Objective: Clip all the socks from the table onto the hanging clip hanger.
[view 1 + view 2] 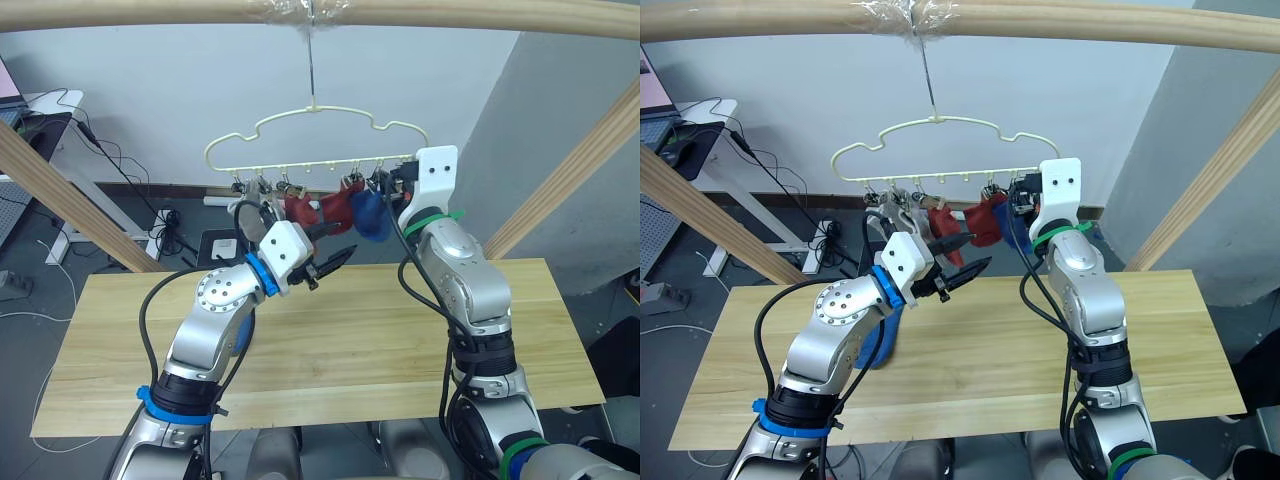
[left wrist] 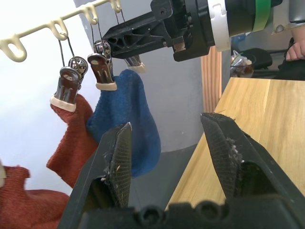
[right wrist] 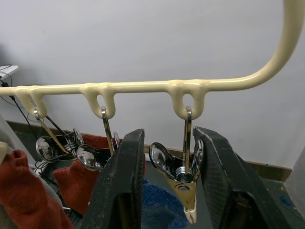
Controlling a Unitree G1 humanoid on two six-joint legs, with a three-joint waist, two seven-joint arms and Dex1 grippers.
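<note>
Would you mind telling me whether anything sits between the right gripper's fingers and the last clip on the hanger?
Nothing visible does: the right gripper already straddles that empty clip, its fingers on either side.

hanger (image 1: 318, 125) pale yellow | socks: rust-red (image 1: 338, 208), blue (image 1: 372, 216) | table (image 1: 340, 350) lt wood

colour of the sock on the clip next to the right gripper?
Blue sock, hanging beside a rust-red sock; clearest in the left wrist view.
</note>
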